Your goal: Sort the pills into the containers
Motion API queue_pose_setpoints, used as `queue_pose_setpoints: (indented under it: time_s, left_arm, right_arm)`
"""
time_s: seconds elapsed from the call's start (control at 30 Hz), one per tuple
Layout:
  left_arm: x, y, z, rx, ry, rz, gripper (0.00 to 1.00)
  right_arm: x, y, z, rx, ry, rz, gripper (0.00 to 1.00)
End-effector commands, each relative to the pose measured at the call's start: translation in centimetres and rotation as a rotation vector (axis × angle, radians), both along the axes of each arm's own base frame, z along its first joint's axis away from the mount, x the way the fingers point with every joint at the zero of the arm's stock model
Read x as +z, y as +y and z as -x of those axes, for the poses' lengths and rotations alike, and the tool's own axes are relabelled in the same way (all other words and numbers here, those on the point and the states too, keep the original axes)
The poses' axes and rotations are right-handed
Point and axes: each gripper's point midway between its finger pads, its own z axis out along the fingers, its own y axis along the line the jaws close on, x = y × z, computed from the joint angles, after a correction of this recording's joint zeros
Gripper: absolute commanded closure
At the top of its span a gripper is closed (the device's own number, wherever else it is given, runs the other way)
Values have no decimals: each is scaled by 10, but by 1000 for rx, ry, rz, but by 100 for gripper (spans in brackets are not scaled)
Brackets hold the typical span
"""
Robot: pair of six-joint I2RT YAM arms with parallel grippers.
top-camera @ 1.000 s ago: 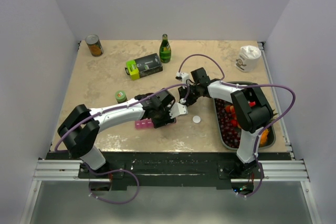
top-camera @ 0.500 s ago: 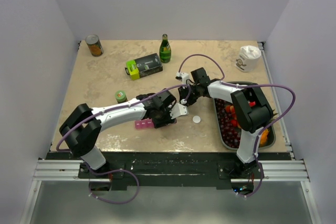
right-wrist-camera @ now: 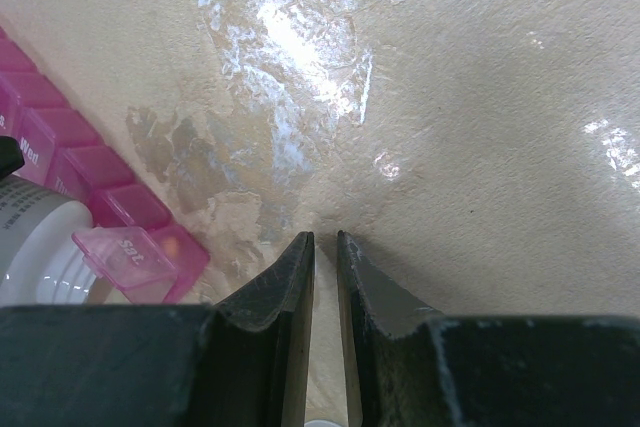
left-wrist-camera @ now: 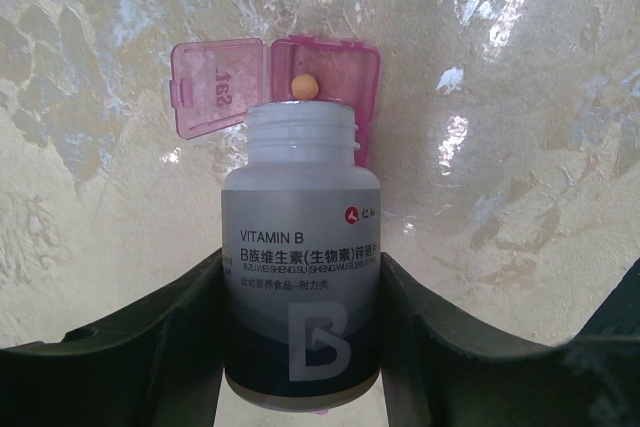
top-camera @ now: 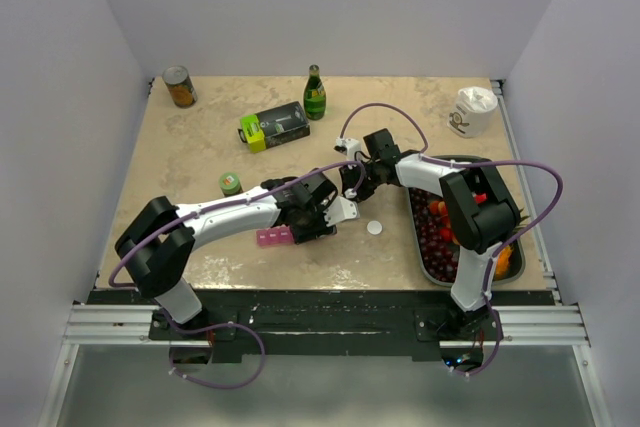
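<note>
My left gripper [left-wrist-camera: 300, 269] is shut on an uncapped grey Vitamin B bottle [left-wrist-camera: 300, 197], whose mouth is tipped over the end of the pink pill-organiser strip [left-wrist-camera: 352, 77]. That end compartment is open with its lid [left-wrist-camera: 215, 87] flipped left, and one orange pill [left-wrist-camera: 303, 84] lies in it. In the top view the strip [top-camera: 272, 237] lies under the left gripper [top-camera: 325, 212]. My right gripper [right-wrist-camera: 323, 239] is shut and empty, tips near the tabletop just right of the strip [right-wrist-camera: 70, 152]; it also shows in the top view [top-camera: 350, 187].
The white bottle cap [top-camera: 374, 228] lies on the table right of the left gripper. A dark fruit tray [top-camera: 440, 282] stands at the right. A green bottle [top-camera: 315, 93], a can [top-camera: 179, 86], a green-black box [top-camera: 274, 127], a small green-lidded jar [top-camera: 230, 184] and a white cup [top-camera: 472, 110] stand farther back.
My left gripper with the bottle has stayed in place. The right arm has not visibly moved.
</note>
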Motion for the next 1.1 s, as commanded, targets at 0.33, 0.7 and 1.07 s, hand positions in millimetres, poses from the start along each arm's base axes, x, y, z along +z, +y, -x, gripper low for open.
queue_pose_setpoints:
  time_s: [0.33,0.7,1.07]
  left_arm:
    - [14,-9,-9,-12,-37,12,100]
    - [15,-8,-8,-16,-33,0,100]
    - [14,-9,-7,-15,-30,-7,100]
  right_arm:
    - [4,1,-11,9,-33,5,80]
    - [3,2,-10,11,-30,5,80]
    - [3,1,-10,10,-30,5,80]
